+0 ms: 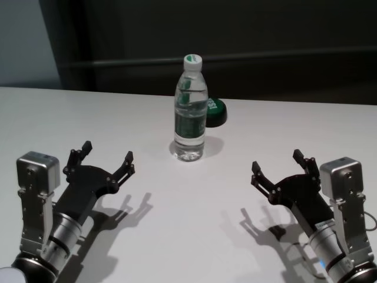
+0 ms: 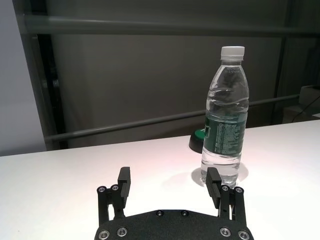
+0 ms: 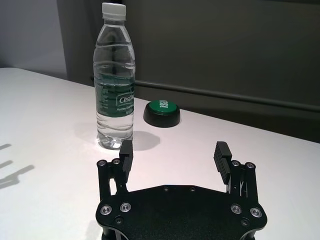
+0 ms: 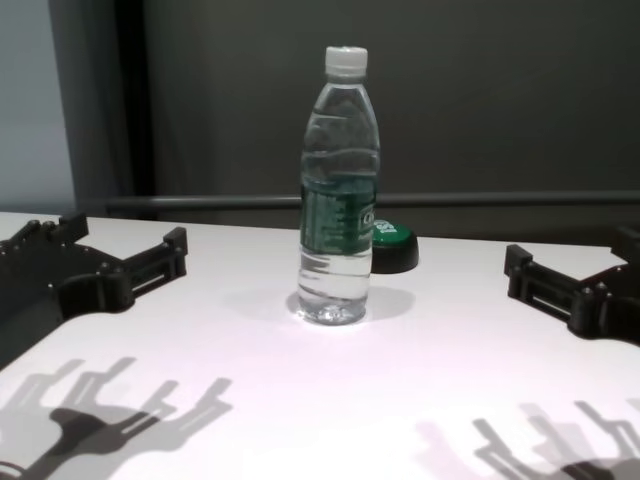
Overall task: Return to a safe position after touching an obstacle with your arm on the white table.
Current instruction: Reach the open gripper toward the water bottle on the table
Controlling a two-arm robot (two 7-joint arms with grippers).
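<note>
The left gripper [image 1: 106, 158] holds its fingers spread wide with nothing between them, poised over the near left part of the white table [image 1: 194, 206]. The right gripper [image 1: 277, 166] does the same over the near right part, jaws apart and empty. Both point toward the far edge and slightly inward, so the gap between them opens onto the water bottle [image 1: 190, 109].

The bottle stands at the middle of the table, farther from the near edge than either set of fingertips and well apart from both. Neither arm looks clearly nearer. Its long axis is upright, white cap at the top. Just behind it, toward the far edge, sits a low black button [image 1: 215, 112] with a green top.

With both arms clear of the bottle, this looks like the withdrawn posture, or very near it.
</note>
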